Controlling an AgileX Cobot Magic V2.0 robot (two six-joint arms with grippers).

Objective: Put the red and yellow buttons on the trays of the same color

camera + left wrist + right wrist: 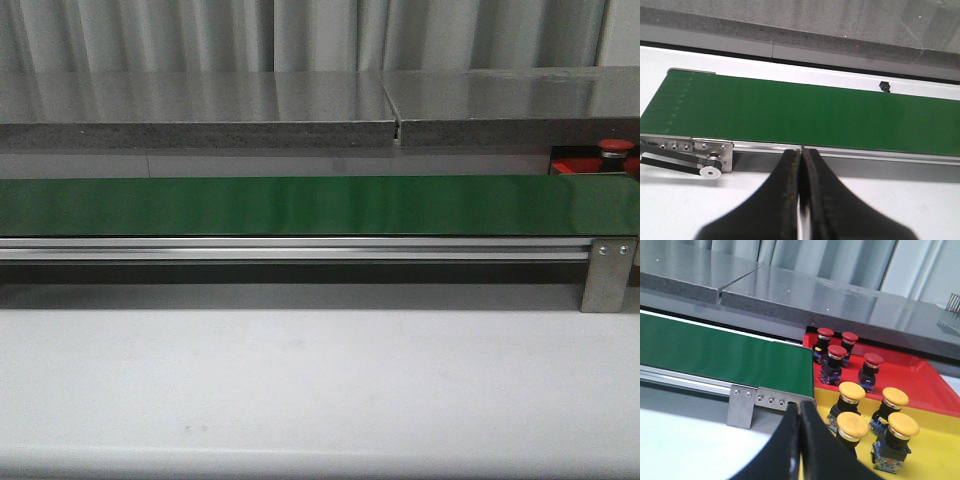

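Several red buttons [836, 352] stand upright on the red tray [920, 375] just past the end of the green belt [730, 355]. Beside it, several yellow buttons [852, 424] stand on the yellow tray [935, 440]. My right gripper [800, 407] is shut and empty, hovering by the belt's end bracket, close to the nearest yellow button. My left gripper [801, 152] is shut and empty over the white table, in front of the bare belt [790, 115]. In the front view only one red button [616, 148] and a corner of the red tray [570, 160] show at far right; neither arm appears there.
A grey stone ledge [200, 110] runs behind the belt [300, 205]. An aluminium rail and a metal bracket [608, 275] front the belt. A belt pulley [710, 170] sits at the belt's other end. A small black object [884, 86] lies beyond the belt.
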